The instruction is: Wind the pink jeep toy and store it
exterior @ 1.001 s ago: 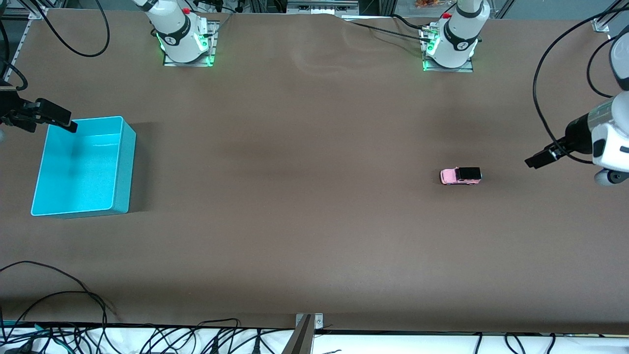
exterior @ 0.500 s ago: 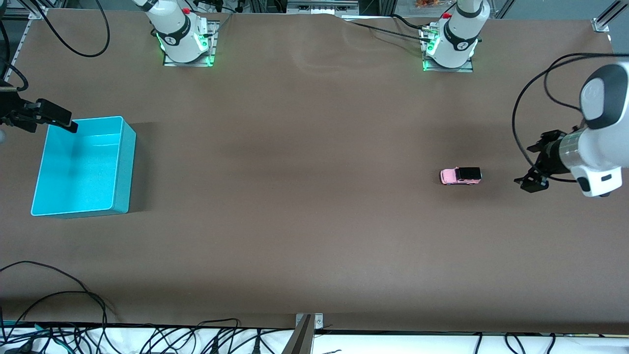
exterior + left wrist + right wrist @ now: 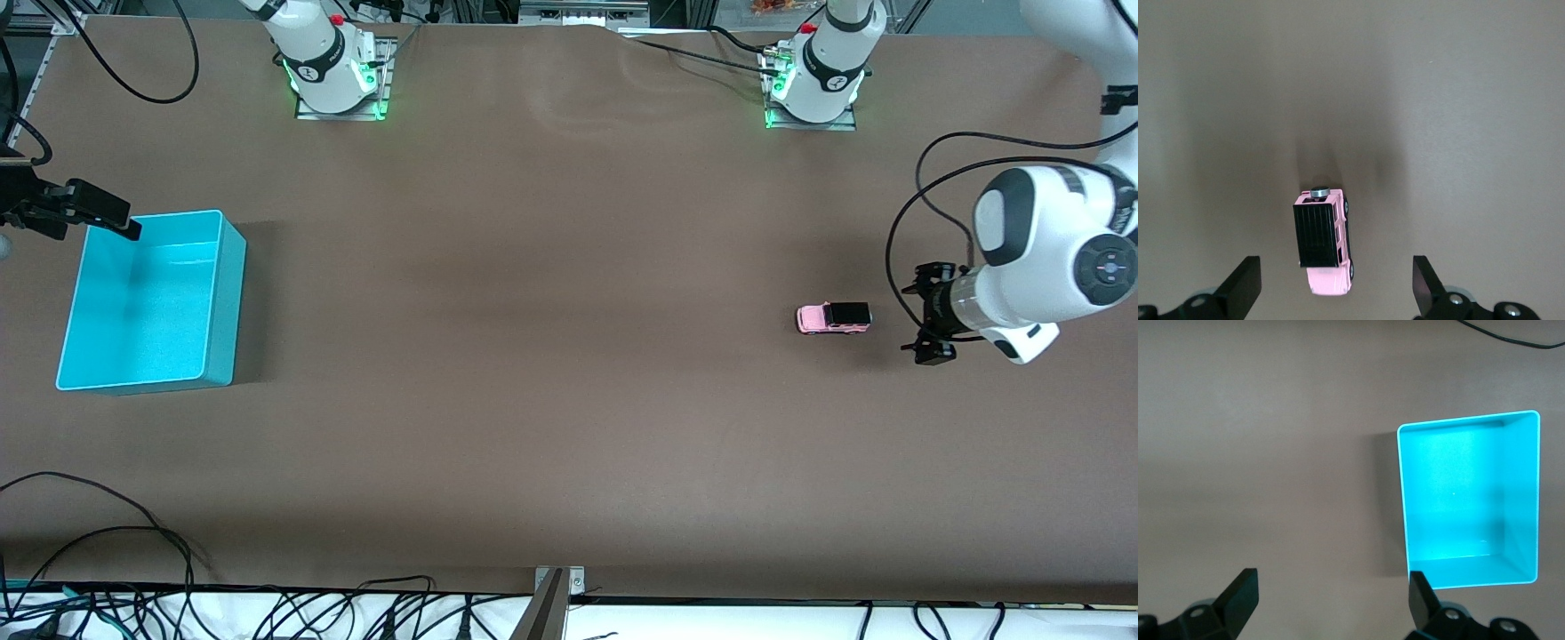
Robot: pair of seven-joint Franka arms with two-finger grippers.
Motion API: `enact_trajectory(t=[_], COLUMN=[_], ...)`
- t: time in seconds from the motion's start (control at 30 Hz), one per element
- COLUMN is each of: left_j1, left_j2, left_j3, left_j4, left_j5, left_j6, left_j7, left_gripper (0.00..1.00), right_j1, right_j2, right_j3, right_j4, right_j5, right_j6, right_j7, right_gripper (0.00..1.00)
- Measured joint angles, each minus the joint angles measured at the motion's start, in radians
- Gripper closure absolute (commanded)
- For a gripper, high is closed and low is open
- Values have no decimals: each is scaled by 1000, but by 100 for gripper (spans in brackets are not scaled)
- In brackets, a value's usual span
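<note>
Your pink jeep toy (image 3: 833, 317) sits on its wheels on the brown desk (image 3: 551, 400), toward the left arm's end and about midway between the edge where the bases stand and the edge nearest the front camera. Its black roof faces up, and in the left wrist view you can see a small round grey knob (image 3: 1319, 193) at one end of the car (image 3: 1324, 243).

Your left gripper (image 3: 926, 313) hangs over the desk just beside the toy, on the side toward the left arm's end, not touching it. Its fingers (image 3: 1241, 288) are spread wide and hold nothing.

The turquoise bin (image 3: 64, 356) stands near the desk's edge at the right arm's end, well apart from the toy, with nothing visible inside it (image 3: 1405, 493). Your right gripper (image 3: 111, 216) waits over the bin's corner nearest the bases' edge, fingers (image 3: 1243, 593) spread wide and holding nothing.
</note>
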Motion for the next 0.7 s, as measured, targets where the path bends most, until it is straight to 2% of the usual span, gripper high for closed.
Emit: enact_trajectory(t=[0.37,0.7], left_j1=[0,-3], left_j2=[0,1], left_j3=[-4,-45], left_j4=[-189,-269], left_j5=[0,0], left_j6=[210,304], left_j7=[-99,-108], left_gripper=[0,0], right_j1=[0,0], right_j2=[0,0], right_j3=[0,0], right_j4=[0,0], right_j5=[0,0], right_j6=[0,0], right_j7=[0,0], right_gripper=[0,0])
